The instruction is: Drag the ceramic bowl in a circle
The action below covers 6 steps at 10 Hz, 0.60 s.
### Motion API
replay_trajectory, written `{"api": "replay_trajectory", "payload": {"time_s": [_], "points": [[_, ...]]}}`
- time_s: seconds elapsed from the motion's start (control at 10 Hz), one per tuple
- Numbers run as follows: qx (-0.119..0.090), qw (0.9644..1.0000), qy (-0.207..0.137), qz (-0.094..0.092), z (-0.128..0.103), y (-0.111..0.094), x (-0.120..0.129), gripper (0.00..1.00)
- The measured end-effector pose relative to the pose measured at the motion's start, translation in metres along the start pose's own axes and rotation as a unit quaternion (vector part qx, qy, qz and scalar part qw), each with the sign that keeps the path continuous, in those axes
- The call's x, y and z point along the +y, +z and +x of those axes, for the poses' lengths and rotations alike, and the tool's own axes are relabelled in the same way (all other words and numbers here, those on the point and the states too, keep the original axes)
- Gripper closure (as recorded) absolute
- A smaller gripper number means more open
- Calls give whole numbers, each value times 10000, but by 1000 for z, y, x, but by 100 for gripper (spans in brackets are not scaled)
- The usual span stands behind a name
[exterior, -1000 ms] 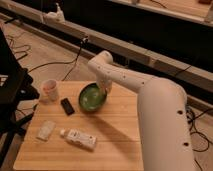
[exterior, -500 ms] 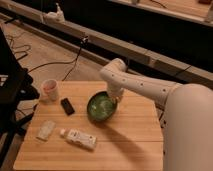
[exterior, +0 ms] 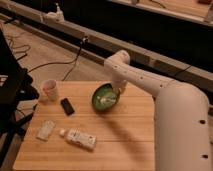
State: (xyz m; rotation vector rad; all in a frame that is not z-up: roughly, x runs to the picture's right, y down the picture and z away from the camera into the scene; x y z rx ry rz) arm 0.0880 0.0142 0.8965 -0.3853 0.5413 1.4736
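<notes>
The ceramic bowl (exterior: pixel 104 97) is dark green with a lighter speckled inside. It is held up over the wooden table (exterior: pixel 120 135) near its far middle and looks tilted toward me. My gripper (exterior: pixel 119 91) reaches down from the white arm (exterior: pixel 150 85) to the bowl's right rim and holds it there.
A small pale cup (exterior: pixel 49 89) stands at the table's far left. A black rectangular object (exterior: pixel 67 106) lies between cup and bowl. A white bottle (exterior: pixel 78 138) and a clear packet (exterior: pixel 45 129) lie at the front left. A black chair (exterior: pixel 12 90) stands left of the table.
The bowl has moved with the gripper: first toward me and to the right, then back a little to the far side. The arm has swung right along with it.
</notes>
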Motion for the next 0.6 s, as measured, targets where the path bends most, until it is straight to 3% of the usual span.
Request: {"api": "replay_trajectory", "payload": {"time_s": [0.1, 0.3, 0.4, 0.6], "points": [[-56, 9997, -175, -130, -9, -2, 26, 100], [-59, 9983, -505, -280, -3, -1, 56, 100], [0, 9972, -642, -382, 11, 0, 64, 100], [226, 9963, -615, -561, 48, 0, 53, 95]]}}
